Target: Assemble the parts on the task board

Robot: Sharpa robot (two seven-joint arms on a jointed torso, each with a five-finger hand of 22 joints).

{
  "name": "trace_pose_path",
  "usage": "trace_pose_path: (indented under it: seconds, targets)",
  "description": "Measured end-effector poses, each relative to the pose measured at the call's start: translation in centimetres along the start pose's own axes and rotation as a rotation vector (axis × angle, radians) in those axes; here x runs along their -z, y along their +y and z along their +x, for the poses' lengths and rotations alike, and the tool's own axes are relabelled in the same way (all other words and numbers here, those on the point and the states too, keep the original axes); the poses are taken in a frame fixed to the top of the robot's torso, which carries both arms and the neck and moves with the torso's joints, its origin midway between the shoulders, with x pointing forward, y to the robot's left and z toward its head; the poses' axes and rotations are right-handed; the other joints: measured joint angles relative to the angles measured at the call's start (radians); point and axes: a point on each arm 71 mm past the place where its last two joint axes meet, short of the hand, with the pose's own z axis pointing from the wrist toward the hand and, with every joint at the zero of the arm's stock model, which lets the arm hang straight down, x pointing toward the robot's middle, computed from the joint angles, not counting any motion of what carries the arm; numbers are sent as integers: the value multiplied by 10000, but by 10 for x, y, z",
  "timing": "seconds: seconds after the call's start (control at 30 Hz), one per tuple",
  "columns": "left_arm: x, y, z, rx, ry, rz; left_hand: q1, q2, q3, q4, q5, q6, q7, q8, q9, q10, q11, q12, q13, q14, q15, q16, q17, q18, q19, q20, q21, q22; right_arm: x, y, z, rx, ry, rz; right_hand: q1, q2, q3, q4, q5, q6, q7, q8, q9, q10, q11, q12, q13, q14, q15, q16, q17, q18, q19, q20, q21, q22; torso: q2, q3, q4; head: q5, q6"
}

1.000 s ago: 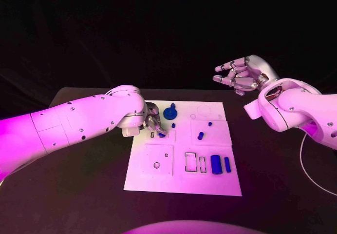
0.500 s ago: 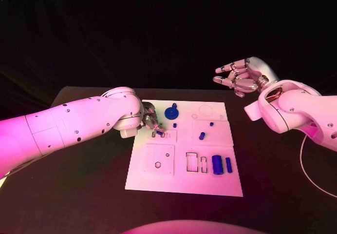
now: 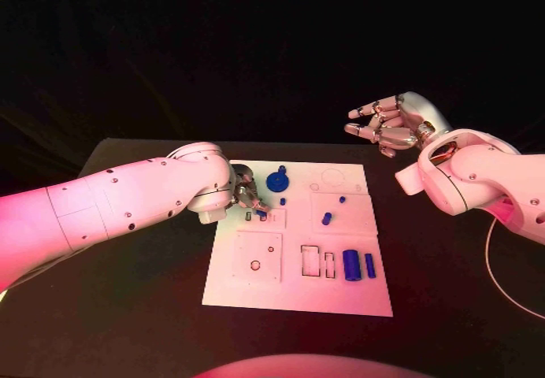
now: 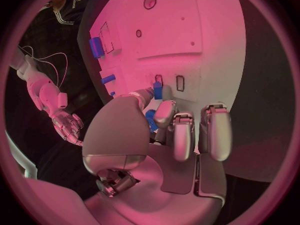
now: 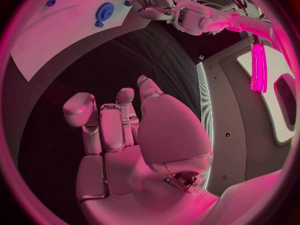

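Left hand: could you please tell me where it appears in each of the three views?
Head view: the left hand is at the task board's far left corner.
Left wrist view: the hand is in the foreground, pinching a small blue part over the board.
Right wrist view: it is small and distant, beyond the board's edge.
Shared landmark: the white task board.

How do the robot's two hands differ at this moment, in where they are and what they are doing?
The left hand is low over the task board, pinching a small blue part at its fingertips; the right hand is raised beyond the board's far right corner and holds nothing. The left hand's fingers close around the part; the right hand's are curled loosely, apart. Both are silver hands on white arms.
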Motion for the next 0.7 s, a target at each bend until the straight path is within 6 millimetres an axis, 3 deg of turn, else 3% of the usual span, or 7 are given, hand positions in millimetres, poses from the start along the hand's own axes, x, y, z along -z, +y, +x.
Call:
trace_pose_path:
  seconds: [0.13,0.27,0.33,0.47,0.57,0.7]
  targets:
    - [0,-1,2,-39,32,48,-34,-34,80,-80,-35,0,0,0,4,0,0,0,0,-1,0,0,-1,1,0,0,0,0,0,0,0,-7,19,-5,0,0,0,0,0,0,0,0,0,0,0,0,-16,0,0,-114,-132,0,0,0,-38,-64,0,1,-3,-7,-16]
    - [1,-1,4,-110,63,81,-73,5,82,-83,-45,-1,1,8,1,-1,1,0,-1,0,0,0,-1,1,0,0,0,-1,0,0,0,-8,29,-6,0,0,-66,7,55,0,0,0,0,0,0,-47,-185,-109,-109,-896,-1025,22,-216,-73,-483,-668,0,5,-5,-11,-45]
    - [1,0,5,-151,92,89,-72,5,83,-83,-46,-1,2,38,1,-1,2,0,-1,-1,1,0,-1,1,0,0,0,-1,0,0,0,-7,38,-5,0,0,-70,12,55,0,0,0,0,-5,-5,-148,-321,-146,-145,-1244,-1389,161,-215,-73,-669,-902,0,5,-3,-16,-58]
    - [2,0,6,-246,170,98,-72,6,85,-86,-46,-2,3,48,9,-2,2,0,-2,-1,1,0,-1,1,0,0,0,-1,0,-1,0,-6,56,-2,-1,1,-98,-17,55,-15,-15,0,0,-70,-70,-380,-629,-222,-175,-1931,-2076,159,-361,-108,-1125,-1478,0,6,0,-23,-89]
    - [2,1,6,-327,229,95,-72,6,125,-71,-46,-17,19,48,61,-3,3,0,-2,-1,1,0,-1,0,0,0,0,-2,0,-1,0,-6,86,0,-6,76,-98,-17,55,-37,-37,0,0,-382,-85,-1109,-1346,-638,-161,-3509,-3671,472,-844,-91,-2219,-2889,0,5,0,-23,-96]
    - [2,1,7,-437,287,100,-73,6,140,-85,-47,-17,20,130,78,-4,4,0,-3,-1,1,0,1,0,-1,1,0,-2,-1,-2,0,1,122,19,52,133,-98,-17,55,-12,-11,0,0,-526,-95,-1864,-2126,-985,-159,-5762,-5638,625,-1216,-75,-3733,-4461,-1,8,0,-5,-99]
